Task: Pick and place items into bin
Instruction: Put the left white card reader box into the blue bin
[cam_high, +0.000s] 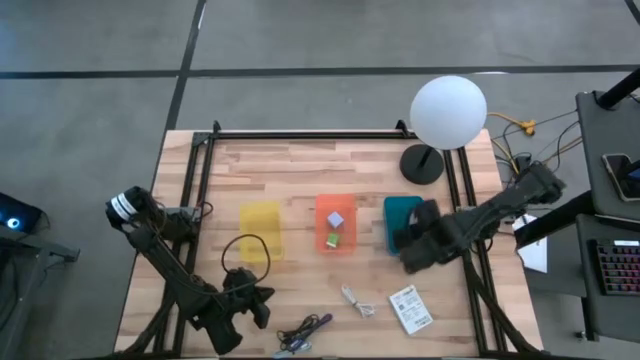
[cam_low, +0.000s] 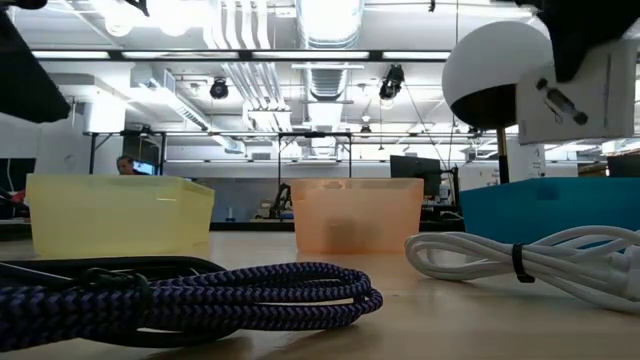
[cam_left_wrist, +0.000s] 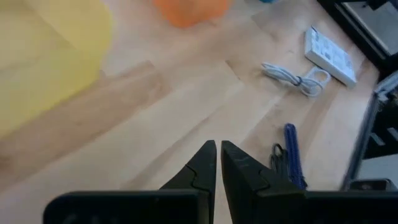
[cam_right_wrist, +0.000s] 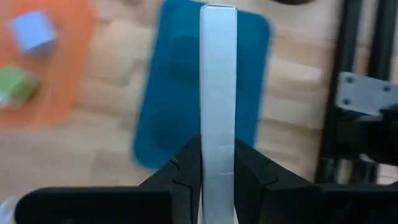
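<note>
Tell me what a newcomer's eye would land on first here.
The three coloured bins in a row mid-table: yellow bin, orange bin with two small cubes inside, blue bin. The right gripper holds a white packet edge-on above the blue bin. A white globe lamp stands behind.

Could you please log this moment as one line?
right gripper: shut on white packet, above blue bin | left gripper: shut, empty, near dark cable | cubes: in orange bin
</note>
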